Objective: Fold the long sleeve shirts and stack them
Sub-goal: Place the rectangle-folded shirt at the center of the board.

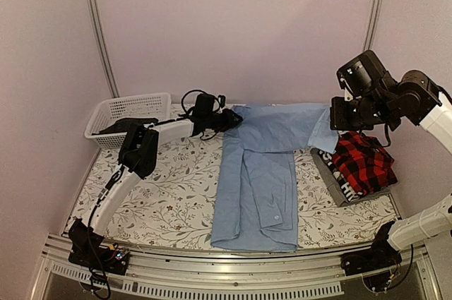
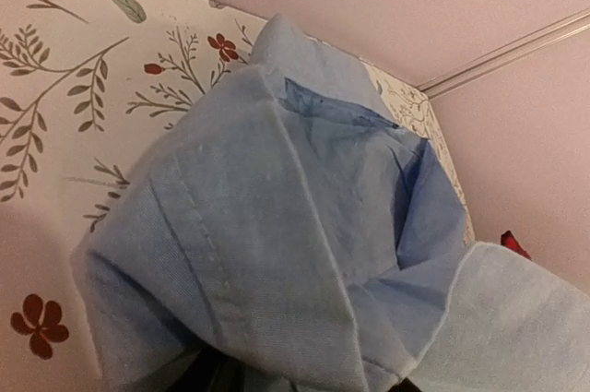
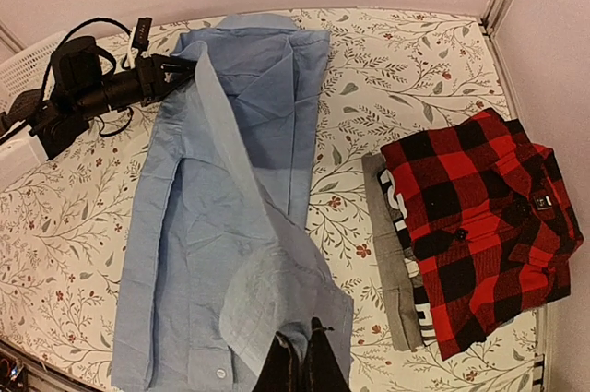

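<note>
My right gripper (image 3: 300, 348) pinches the blue shirt (image 1: 254, 173), its sleeve raised above the table (image 1: 162, 194). My left gripper (image 1: 229, 119) is at the collar, smothered in cloth, so I can't tell its grip. The plaid shirt (image 1: 364, 162) sits on the grey shirt (image 3: 392, 263).

White lattice basket (image 1: 131, 100) — far-left corner of the floral-print table (image 1: 169, 201) (pale walls (image 1: 233, 25) behind).

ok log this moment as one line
blue shirt: partly folded | right end effector: shut on blue shirt | left end effector: at its collar end, grip unclear | plaid shirt: folded on grey shirt
</note>
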`<action>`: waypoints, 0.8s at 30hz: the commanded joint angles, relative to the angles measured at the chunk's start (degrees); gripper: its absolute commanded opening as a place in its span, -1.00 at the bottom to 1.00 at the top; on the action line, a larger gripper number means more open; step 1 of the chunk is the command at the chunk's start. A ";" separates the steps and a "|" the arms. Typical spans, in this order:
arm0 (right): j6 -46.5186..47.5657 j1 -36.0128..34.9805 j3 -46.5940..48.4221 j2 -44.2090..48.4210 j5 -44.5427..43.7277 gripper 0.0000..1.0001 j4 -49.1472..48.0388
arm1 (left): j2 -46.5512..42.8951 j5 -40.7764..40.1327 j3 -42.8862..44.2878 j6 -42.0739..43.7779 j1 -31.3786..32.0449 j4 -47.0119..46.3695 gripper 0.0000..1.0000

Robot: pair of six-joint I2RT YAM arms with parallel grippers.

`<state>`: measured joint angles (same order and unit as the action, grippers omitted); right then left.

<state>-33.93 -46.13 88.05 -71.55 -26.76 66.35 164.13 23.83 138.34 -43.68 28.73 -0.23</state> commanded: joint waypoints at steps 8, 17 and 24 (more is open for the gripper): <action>0.92 -0.35 -4.12 -2.94 6.71 -1.00 -6.85 | 3.25 2.12 2.99 -8.70 -1.43 -7.04 0.02; 3.17 -3.25 -9.83 -9.49 16.80 -1.00 -17.29 | 2.75 6.55 3.53 -12.50 -2.44 -10.95 0.10; 5.72 -4.33 -10.49 -16.91 24.25 -1.00 -23.78 | -10.35 11.84 -9.70 -7.19 -2.99 -12.56 0.11</action>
<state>-30.35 -49.58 78.19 -85.23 -8.29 48.64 163.94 31.11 136.03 -54.00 26.41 -9.50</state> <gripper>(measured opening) 0.008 0.553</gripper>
